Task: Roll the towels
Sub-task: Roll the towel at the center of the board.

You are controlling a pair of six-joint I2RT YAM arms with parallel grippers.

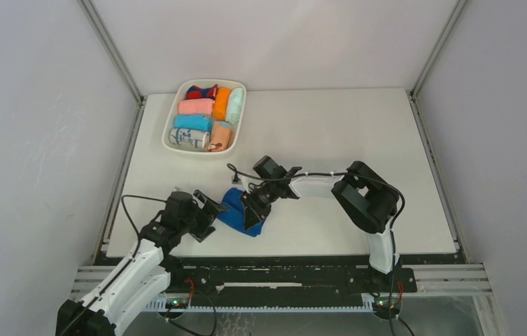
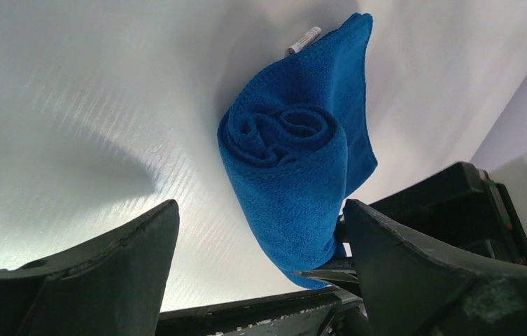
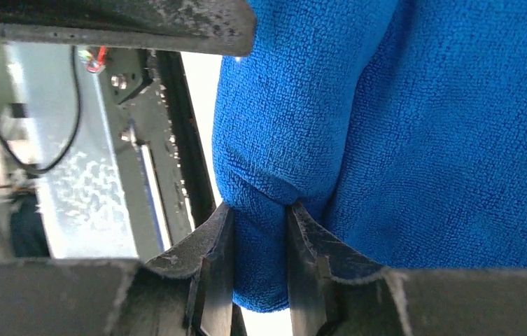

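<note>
The blue towel lies partly rolled up on the table, near the front edge and between the 2 arms. From the left wrist view you can see the swirl at its end. The right pincer is pinching a fold of the blue towel. The left pincer is spread wide just beside the roll and holds nothing. The small peach towel sits rolled in the white tray at the back, beside other rolls.
</note>
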